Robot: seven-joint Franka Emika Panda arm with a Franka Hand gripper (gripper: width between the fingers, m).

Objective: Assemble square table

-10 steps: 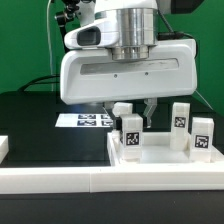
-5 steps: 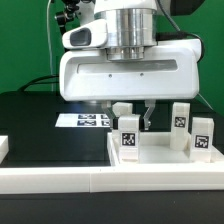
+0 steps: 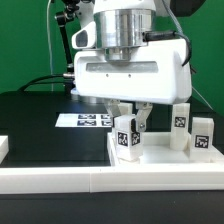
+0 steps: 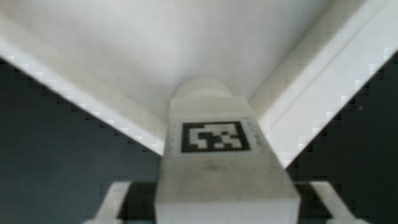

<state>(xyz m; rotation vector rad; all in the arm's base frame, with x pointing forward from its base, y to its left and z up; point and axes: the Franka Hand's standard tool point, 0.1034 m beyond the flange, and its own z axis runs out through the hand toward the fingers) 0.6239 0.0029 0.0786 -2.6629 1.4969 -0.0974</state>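
The white tabletop (image 3: 160,159) lies on the exterior view's right, rims up. One white leg (image 3: 126,137) with a tag stands at its near-left corner, and my gripper (image 3: 130,128) is shut on it from above, one finger on each side. Two more tagged legs (image 3: 181,122) (image 3: 202,138) stand on the tabletop's right part. In the wrist view the held leg (image 4: 215,140) fills the middle between my fingers (image 4: 128,204), its tag facing the camera. Behind it the tabletop's white rims (image 4: 107,90) meet in a corner.
The marker board (image 3: 84,120) lies on the black table behind the tabletop. A long low white wall (image 3: 90,186) runs along the front. A white block end (image 3: 3,148) shows at the left edge. A green backdrop stands behind.
The gripper hand has turned about its axis and now looks narrower and skewed to the right. The held leg has turned with it and sits in the same place.
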